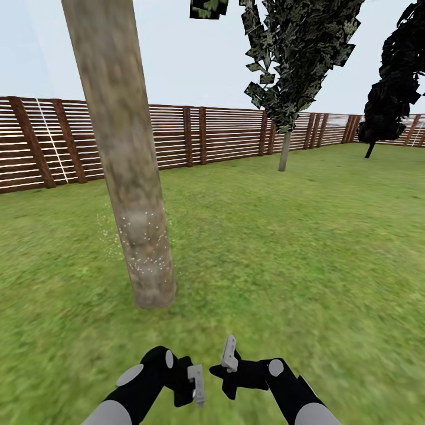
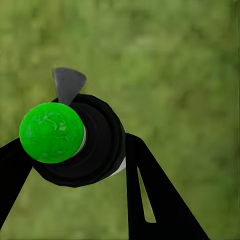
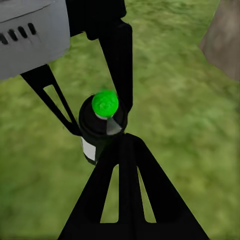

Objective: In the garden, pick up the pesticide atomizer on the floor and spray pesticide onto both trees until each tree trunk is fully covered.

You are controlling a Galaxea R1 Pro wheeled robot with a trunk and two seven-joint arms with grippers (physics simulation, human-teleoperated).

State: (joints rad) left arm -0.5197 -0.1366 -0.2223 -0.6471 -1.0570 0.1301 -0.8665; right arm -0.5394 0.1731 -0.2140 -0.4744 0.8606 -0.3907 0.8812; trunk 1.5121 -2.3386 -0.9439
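The pesticide atomizer (image 2: 75, 142), a black bottle with a bright green cap (image 3: 105, 103), is clamped between the fingers of my left gripper (image 2: 75, 150), which points down at the grass. In the head view my left gripper (image 1: 195, 383) and right gripper (image 1: 229, 354) sit low and close together. My right gripper (image 3: 125, 137) is shut on nothing, its tips right beside the bottle. A thick grey-brown tree trunk (image 1: 121, 153) rises ahead and to the left. White pesticide specks (image 1: 139, 248) dot its lower part and drift just to its left. Its canopy is out of view.
Green lawn (image 1: 283, 248) spreads all around. A brown slatted fence (image 1: 224, 133) runs across the back. A thin-trunked dark tree (image 1: 284, 150) stands far ahead to the right, and another dark tree (image 1: 389, 88) is at the far right.
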